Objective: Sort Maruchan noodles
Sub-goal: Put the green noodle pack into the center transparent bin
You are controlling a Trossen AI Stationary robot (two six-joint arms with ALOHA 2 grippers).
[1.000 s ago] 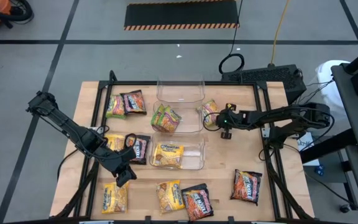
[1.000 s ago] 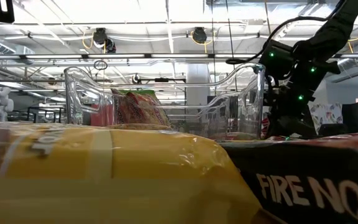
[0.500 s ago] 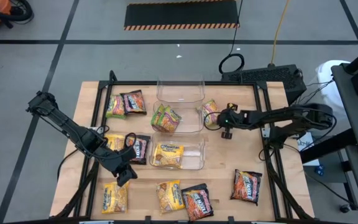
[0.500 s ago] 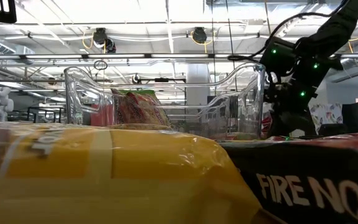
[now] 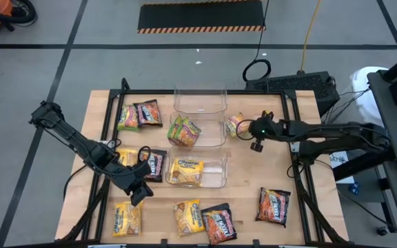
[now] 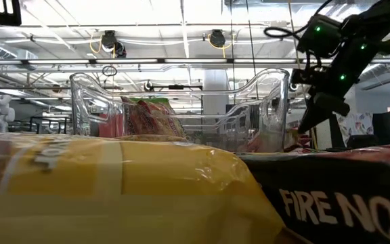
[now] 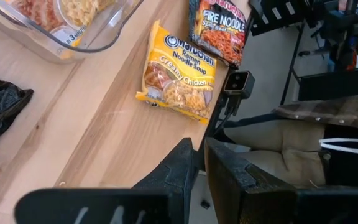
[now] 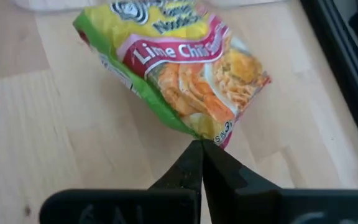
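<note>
- Green-and-yellow lime chili packet (image 8: pixel 173 68): pinched at one corner by the right gripper (image 8: pixel 201 146), whose fingers are pressed together on the wrapper edge. In the high view the packet (image 5: pixel 235 125) sits right of centre, just beside the right wall of the middle clear bin, and the right gripper (image 5: pixel 248 128) is just right of it. The packet's top is cut off in the right wrist view.
- Pale wooden table (image 5: pixel 253 176): carries three clear bins at centre. The middle bin holds a green-yellow packet (image 5: pixel 183 131) at its left. The lower clear bin (image 5: pixel 220 180) holds a yellow packet (image 5: pixel 186 171).
- Left gripper (image 5: pixel 138 190): lower left of the high view, over bare wood between packets. In the left wrist view its fingers (image 7: pixel 225 171) stand slightly apart with nothing between them.
- Loose packets, high view: a green-yellow one (image 5: pixel 128 118) and a dark one (image 5: pixel 147 113) at upper left. A yellow packet (image 5: pixel 125 158) and a dark packet (image 5: pixel 154 164) at mid left are partly hidden by the left arm. Along the lower edge lie a yellow one (image 5: pixel 127 218), a creamy chicken packet (image 5: pixel 188 217) and a fire noodle packet (image 5: pixel 218 223). A further dark packet (image 5: pixel 273 206) lies at lower right.
- Left wrist view: the creamy chicken packet (image 7: pixel 179 74) shows whole. The fire noodle packet (image 7: pixel 221 28) is cut off at the top edge.
- Low view: a blurred yellow packet (image 6: pixel 114 190) and a dark wrapper (image 6: pixel 344 196) fill the foreground and hide most of the table. The right gripper (image 6: pixel 310 122) shows at upper right behind the bin.
</note>
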